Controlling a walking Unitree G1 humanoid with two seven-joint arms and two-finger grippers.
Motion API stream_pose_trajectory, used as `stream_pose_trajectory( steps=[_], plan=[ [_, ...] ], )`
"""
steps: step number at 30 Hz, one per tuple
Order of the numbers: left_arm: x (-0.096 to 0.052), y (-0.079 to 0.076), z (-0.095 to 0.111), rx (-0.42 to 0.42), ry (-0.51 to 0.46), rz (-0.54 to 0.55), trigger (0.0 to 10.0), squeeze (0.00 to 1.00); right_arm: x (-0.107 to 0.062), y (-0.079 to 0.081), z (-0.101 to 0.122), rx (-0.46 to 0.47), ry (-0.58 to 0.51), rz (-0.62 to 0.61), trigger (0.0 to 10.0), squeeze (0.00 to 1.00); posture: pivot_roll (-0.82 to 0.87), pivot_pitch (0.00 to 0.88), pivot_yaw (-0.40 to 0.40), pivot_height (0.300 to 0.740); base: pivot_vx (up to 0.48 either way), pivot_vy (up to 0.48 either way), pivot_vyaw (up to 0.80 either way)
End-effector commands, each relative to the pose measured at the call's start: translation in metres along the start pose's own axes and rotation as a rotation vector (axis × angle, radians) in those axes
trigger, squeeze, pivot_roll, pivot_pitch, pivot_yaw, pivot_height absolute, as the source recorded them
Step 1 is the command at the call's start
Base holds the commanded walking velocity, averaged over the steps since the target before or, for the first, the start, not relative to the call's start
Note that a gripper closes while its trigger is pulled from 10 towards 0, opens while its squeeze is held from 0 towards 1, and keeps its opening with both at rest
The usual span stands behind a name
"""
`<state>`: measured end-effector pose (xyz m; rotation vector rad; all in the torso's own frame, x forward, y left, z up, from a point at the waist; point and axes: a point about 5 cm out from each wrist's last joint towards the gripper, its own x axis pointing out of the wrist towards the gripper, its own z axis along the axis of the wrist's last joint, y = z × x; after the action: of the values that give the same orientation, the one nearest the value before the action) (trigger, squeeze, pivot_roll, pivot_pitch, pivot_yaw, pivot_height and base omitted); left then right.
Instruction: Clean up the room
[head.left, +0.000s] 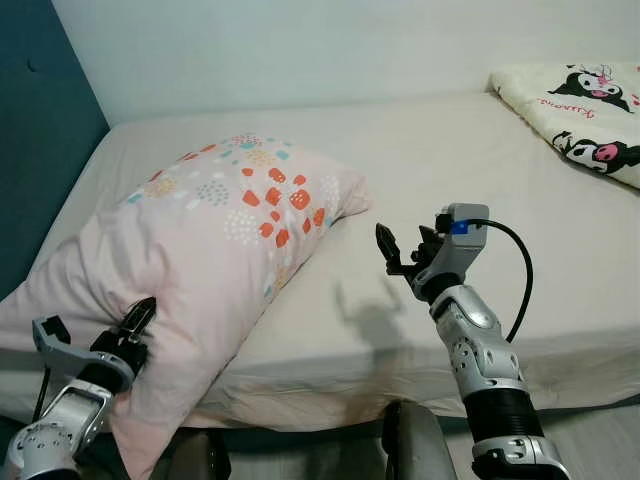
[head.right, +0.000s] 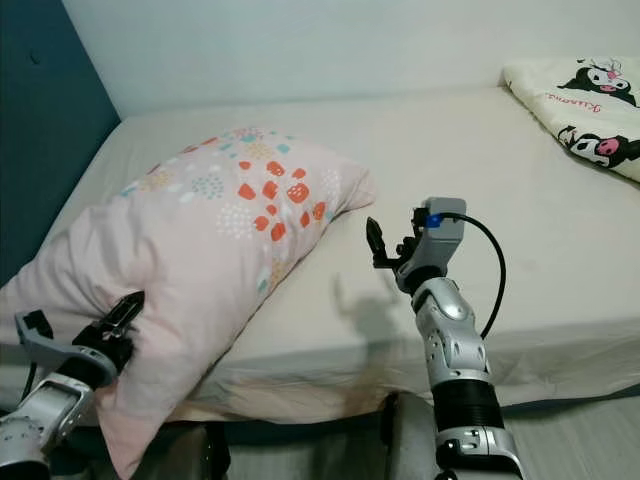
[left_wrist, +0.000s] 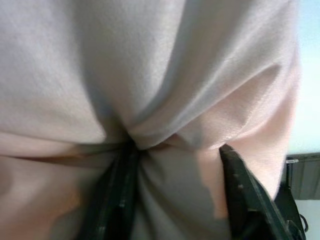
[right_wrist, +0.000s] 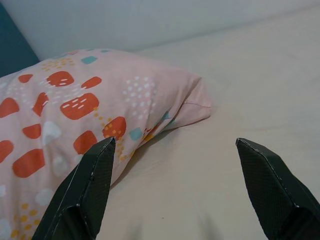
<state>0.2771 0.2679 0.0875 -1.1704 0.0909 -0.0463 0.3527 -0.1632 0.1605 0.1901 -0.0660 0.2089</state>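
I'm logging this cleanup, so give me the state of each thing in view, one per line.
Pillow: lying on the bed, its near corner overhanging the edge, fabric bunched.
Left gripper: shut on the pillow's upper face.
Right gripper: open, held above the bed, apart from the pillow.
Blanket: spread at the bed's far right corner.
Bed: sheet mostly smooth.
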Motion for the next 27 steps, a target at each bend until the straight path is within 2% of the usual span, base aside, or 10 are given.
stream_pose_trajectory(
  steps=[1,3,6,9,15,16,17,19,22,27],
  plan=[
    [0.012,-0.020,-0.002,0.016,0.008,-0.062,0.0,0.00,0.003,0.002,0.002,-0.001,-0.006,0.011,10.0,0.00,-0.02,0.058,0.005,0.471,0.000,0.000,0.00],
    [0.015,-0.037,0.013,0.064,-0.070,-0.064,0.0,0.00,0.004,0.003,0.001,-0.003,-0.004,0.020,10.0,0.00,-0.01,0.053,0.003,0.471,0.000,0.000,0.00],
    [0.007,-0.039,0.027,0.137,-0.139,0.029,0.0,0.00,0.008,0.007,0.000,0.005,-0.001,0.036,10.0,0.00,0.01,0.043,0.002,0.471,0.000,0.000,0.00],
    [-0.019,-0.030,0.035,0.158,-0.175,0.147,0.0,0.00,0.011,0.014,-0.004,0.023,0.010,0.059,10.0,0.00,0.04,0.040,-0.009,0.471,0.000,0.000,0.00],
    [-0.065,-0.017,0.017,0.118,-0.088,0.171,0.0,0.00,0.014,0.021,-0.010,0.078,0.028,0.081,10.0,0.00,0.07,0.040,-0.014,0.471,0.000,0.000,0.00],
    [-0.098,-0.006,0.010,0.086,-0.074,0.224,0.0,0.00,0.016,0.026,-0.014,0.126,0.034,0.094,10.0,0.00,0.08,0.041,-0.015,0.471,0.000,0.000,0.00],
    [-0.098,-0.006,0.010,0.086,-0.074,0.224,0.0,0.00,0.016,0.026,-0.014,0.126,0.034,0.094,10.0,0.00,0.08,0.041,-0.015,0.471,0.000,0.000,0.00],
    [-0.126,0.004,0.017,0.090,-0.144,0.340,0.0,0.00,0.016,0.028,-0.017,0.144,0.043,0.099,10.0,0.00,0.10,0.052,-0.022,0.471,0.000,0.000,0.00],
    [-0.148,0.008,0.020,0.103,-0.214,0.453,0.0,0.00,0.016,0.030,-0.020,0.147,0.055,0.106,10.0,0.00,0.11,0.054,-0.026,0.471,0.000,0.000,0.00],
    [-0.159,-0.005,0.008,0.082,-0.214,0.482,0.0,0.00,0.017,0.031,-0.023,0.145,0.063,0.114,10.0,0.00,0.12,0.060,-0.028,0.471,0.000,0.000,0.00]
  ],
)
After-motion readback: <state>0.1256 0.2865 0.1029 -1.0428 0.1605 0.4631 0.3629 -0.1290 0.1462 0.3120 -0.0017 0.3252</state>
